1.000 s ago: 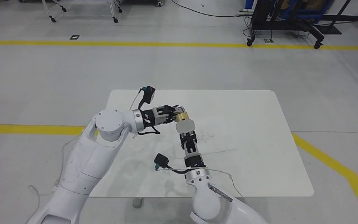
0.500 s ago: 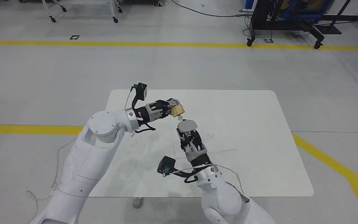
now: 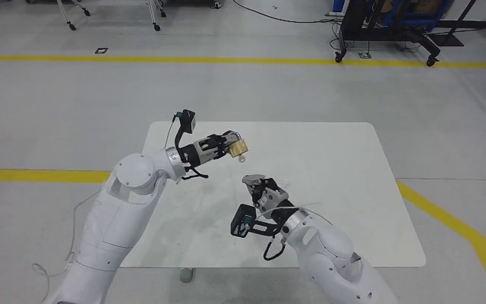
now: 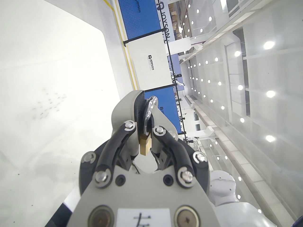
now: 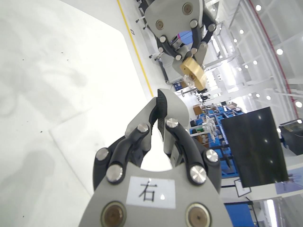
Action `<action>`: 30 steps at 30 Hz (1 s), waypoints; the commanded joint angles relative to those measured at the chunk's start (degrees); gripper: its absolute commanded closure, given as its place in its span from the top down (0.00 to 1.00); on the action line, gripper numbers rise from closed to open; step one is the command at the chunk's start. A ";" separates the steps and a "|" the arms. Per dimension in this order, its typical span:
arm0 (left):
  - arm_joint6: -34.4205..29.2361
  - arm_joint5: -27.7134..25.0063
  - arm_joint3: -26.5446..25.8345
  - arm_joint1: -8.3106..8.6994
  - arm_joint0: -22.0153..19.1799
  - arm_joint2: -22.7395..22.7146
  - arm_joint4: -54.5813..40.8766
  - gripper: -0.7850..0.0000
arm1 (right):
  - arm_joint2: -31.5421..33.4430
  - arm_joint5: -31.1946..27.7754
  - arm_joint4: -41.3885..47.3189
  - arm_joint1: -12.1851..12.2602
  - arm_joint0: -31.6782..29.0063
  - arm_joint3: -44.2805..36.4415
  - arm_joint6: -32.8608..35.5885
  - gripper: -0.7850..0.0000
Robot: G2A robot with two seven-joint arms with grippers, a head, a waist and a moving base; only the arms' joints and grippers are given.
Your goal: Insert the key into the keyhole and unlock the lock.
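Here we have the left gripper (image 4: 144, 122) clenched on the lock (image 3: 239, 147), holding it up off the table (image 3: 342, 152), above the far left part of the top. From the left wrist we see brass between the two fingers (image 4: 126, 114) and a silvery rounded edge out at their tips, so the grip is firm on both sides. Over to the right wrist view, and the brass body juts out past those fingers toward us. A small pale metal piece, the key (image 5: 188, 80) as far as we can tell, sticks out of the brass face where the keyhole would be. How deep it sits we cannot tell. The right gripper (image 5: 159, 109) is closed up tight, its ribbed pads pressed together with nothing between them. It points toward the lock but hangs apart from it, with open air between its tips and the key. From above we place the right gripper over the middle of the table, nearer the robot than the lock and a little to its right. The table top shows faint grey scuffs and a few dark specks.
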 commanded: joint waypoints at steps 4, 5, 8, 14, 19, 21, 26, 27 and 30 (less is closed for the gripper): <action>-1.69 -3.49 -1.46 0.45 0.67 -0.48 3.95 0.00 | 0.95 -3.82 3.93 0.13 0.56 0.01 -2.39 0.00; -1.72 -3.73 -1.71 0.50 0.90 -0.52 4.30 0.00 | 1.08 -4.23 4.39 0.16 0.60 0.08 -2.94 0.00; -1.42 -4.03 -2.54 0.59 1.47 -0.33 5.74 0.00 | 1.36 -5.24 5.46 0.24 0.61 0.16 -3.86 0.00; -3.03 -6.60 -3.81 0.86 1.95 0.05 8.77 0.00 | 1.65 -5.37 6.71 0.32 0.34 0.25 -4.75 0.00; -3.00 -8.43 -4.47 1.04 2.09 -0.01 11.12 0.00 | 1.71 -5.05 6.84 0.34 0.10 0.26 -3.90 0.00; -2.58 -9.02 -4.88 1.08 2.31 0.01 11.86 0.00 | 1.61 -5.05 7.08 0.34 -0.01 0.19 -3.90 0.00; -2.31 -9.56 -5.45 1.21 2.64 -0.26 12.59 0.00 | 1.73 -5.69 7.86 0.47 -0.21 0.21 -5.26 0.00; -1.77 -9.00 -5.39 1.19 2.68 -0.28 12.42 0.00 | 1.65 -6.03 7.71 0.52 -0.25 0.08 -5.58 0.00; -1.65 -8.58 -5.39 1.13 2.44 0.03 12.22 0.00 | 1.61 -6.49 6.83 0.66 -0.38 -0.13 -6.08 0.00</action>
